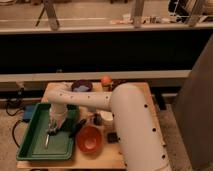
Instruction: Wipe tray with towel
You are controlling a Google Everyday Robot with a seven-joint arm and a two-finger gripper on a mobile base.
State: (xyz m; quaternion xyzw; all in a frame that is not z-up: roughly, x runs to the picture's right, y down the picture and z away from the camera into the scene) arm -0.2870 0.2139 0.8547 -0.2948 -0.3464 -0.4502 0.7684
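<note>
Tray (31,136): green, rectangular, raised rim. It's on the left end of the bench (102,159), with its front-left corner close to the bench edge.

End effector (52,131) is down inside the tray, over the middle of the floor and a bit toward the right rim. I can't tell its state; from here it reads as dark fingers below a pale wrist against the green. I can't tell if it's touching the tray floor either. A thin pale streak (47,140) lies on the tray floor just in front of it, and I can't say what that is. I can't make out a towel as such.

Arm (132,122): the big white link fills the right-centre foreground. The forearm, dotted with dark spots, runs left across the bench and bends down into the tray.

Right of the tray:
- Orange bowl (90,141), round and upright, near the front of the bench, close to the tray's right rim.
- Dark slim item (78,128), lying tilted between the tray rim and the bowl.
- Small dark block (112,137), right of the bowl, next to the arm.
- Pale container (105,118), behind the bowl, partly hidden by the arm.

Back of the bench: dark bowl (81,86), with an orange round item (105,80) just to its right.

Off the bench on the left: blue box (28,113) lower down, with cables (14,106) near it.
</note>
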